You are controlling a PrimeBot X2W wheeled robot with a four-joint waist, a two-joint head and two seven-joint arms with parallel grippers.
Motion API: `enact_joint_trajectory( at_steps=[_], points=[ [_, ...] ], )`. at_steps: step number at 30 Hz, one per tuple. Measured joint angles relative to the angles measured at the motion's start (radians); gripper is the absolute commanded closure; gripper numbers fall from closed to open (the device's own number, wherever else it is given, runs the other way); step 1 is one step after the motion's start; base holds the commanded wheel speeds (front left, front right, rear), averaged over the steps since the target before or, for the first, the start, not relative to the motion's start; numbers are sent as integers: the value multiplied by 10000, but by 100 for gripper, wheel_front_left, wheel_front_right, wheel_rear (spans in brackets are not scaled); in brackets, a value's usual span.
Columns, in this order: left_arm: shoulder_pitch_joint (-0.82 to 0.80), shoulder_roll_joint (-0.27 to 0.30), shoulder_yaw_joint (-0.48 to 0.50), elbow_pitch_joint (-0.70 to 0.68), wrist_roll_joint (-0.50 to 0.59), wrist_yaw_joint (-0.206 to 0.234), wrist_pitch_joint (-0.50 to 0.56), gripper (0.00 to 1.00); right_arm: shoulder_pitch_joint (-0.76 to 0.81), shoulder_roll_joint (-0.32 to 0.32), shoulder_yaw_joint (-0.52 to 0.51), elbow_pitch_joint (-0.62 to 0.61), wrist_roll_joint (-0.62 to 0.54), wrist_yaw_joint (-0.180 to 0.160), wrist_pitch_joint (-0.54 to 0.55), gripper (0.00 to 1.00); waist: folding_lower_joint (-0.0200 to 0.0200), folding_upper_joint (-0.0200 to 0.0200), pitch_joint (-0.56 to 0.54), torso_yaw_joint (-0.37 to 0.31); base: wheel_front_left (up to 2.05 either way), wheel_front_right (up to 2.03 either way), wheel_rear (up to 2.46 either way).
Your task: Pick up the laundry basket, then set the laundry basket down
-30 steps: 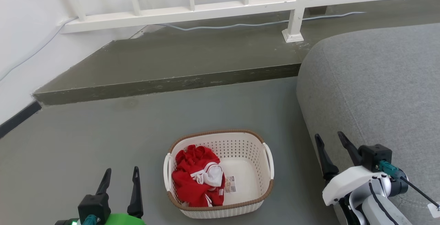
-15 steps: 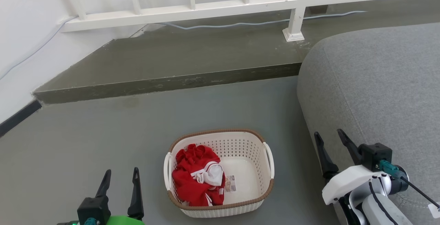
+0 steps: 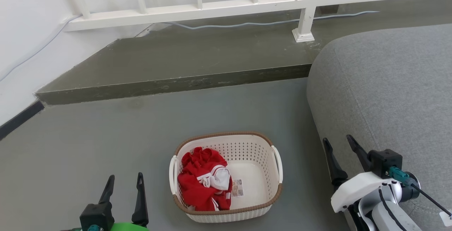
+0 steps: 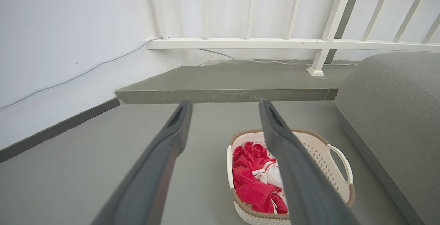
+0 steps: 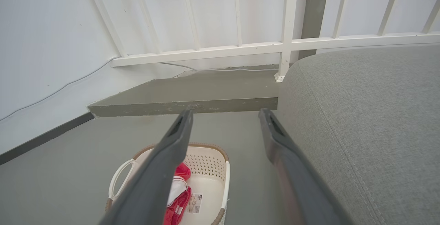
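On the grey floor (image 3: 106,135), near the robot and just left of the grey sofa (image 3: 388,93), the laundry basket (image 3: 247,151) stands upright. A red-and-white garment (image 3: 197,188) is heaped in its left half, and a paper label (image 3: 237,188) lies on its bare bottom. The task looks done: the basket rests on the floor and neither hand touches it. The left hand (image 3: 126,175) hangs to the basket's near left, fingers spread wide and empty. The right hand (image 3: 337,138) hangs to its right, in front of the sofa, likewise spread and empty. Both are apart from the white side handles (image 3: 279,167). By my reading nothing is left to do.
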Motion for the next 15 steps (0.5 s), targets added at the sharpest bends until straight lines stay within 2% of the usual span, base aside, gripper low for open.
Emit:
enact_joint_trajectory(
  at_steps=[1, 2, 10, 15],
  points=[
    [2, -4, 0, 0, 2, 0, 0, 0, 2, 8, -6, 0, 0, 0, 0, 0, 0, 0, 2, 3, 0, 0, 0],
    [3, -6, -2, 0, 2, 0, 0, 100, 3, 13, -13, 0, 0, 2, 0, 100, 0, 0, 4, 5, 0, 0, 0],
    [33, -69, -56, 393, -182, -84, 44, 100, 401, 169, -73, 347, 211, 25, 36, 100, 0, 0, 12, 23, 0, 0, 0],
    [153, -73, -58, 314, -759, -167, 44, 100, 392, 201, -311, 343, 742, 111, 245, 100, 0, 0, 24, 57, 0, 0, 0]
  ],
)
